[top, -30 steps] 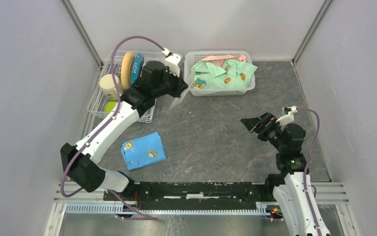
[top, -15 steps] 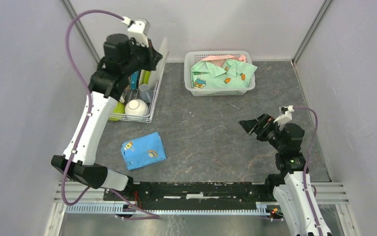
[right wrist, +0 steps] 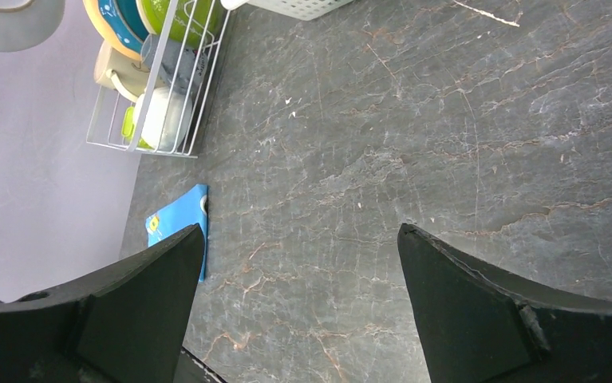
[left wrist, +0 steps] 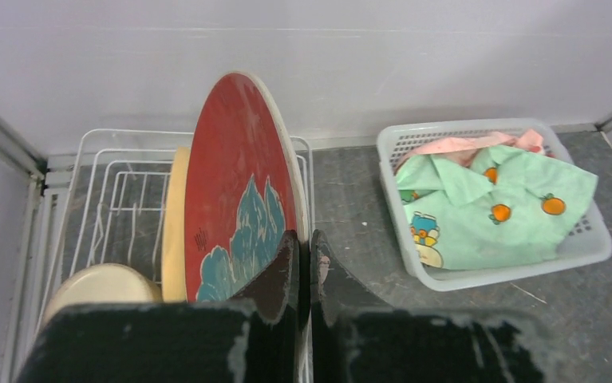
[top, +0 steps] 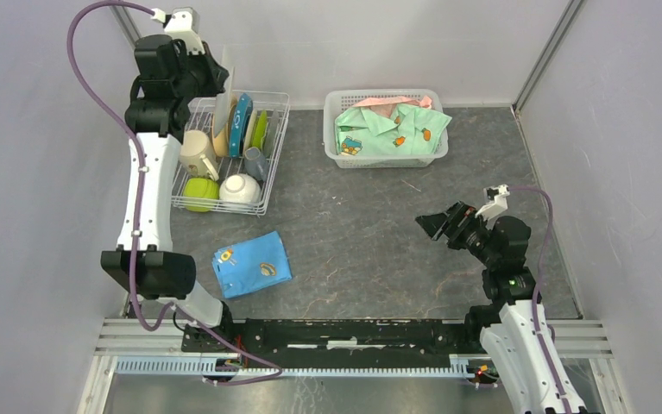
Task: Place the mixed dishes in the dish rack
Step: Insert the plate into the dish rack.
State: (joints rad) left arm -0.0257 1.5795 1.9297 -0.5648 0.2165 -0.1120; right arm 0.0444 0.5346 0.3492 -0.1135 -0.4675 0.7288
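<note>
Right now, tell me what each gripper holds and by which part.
The left gripper pinches the red plate by its rim, and the plate stands on edge. The right gripper is open and holds nothing.

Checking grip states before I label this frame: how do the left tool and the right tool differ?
The left tool is shut on the rim of the red plate, holding it upright; the right tool is wide open and empty. The left tool is up over the far end of the dish rack; the right tool hovers over the table, away from the rack. Both have black fingers.
</note>
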